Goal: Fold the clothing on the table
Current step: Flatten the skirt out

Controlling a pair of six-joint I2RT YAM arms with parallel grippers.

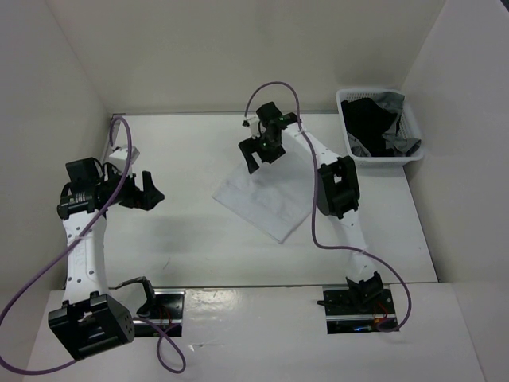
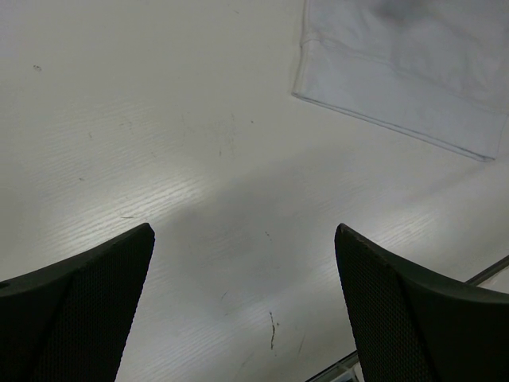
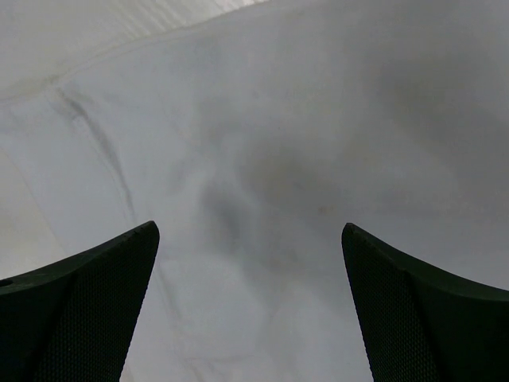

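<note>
My left claw [image 1: 156, 191] hangs over the left side of the desk [image 1: 191, 239] with its jaws spread wide and nothing between them. In its wrist view [image 2: 245, 229] there is only bare desk beneath it, and a hemmed edge of the clothing [image 2: 398, 72] lies well apart, towards the far side of that view.

My right claw [image 1: 265, 159] is also wide apart and holds nothing. It hovers over the far corner of the clothing [image 1: 266, 195], and its wrist view [image 3: 250, 228] shows the white fabric [image 3: 278, 159] filling the gap between the fingers.

The clothing lies flat as a roughly rectangular shape, turned diagonally, around the middle of the desk and slightly towards the far edge. A white basket [image 1: 378, 163] holding dark garments [image 1: 370, 119] sits at the far right corner.
</note>
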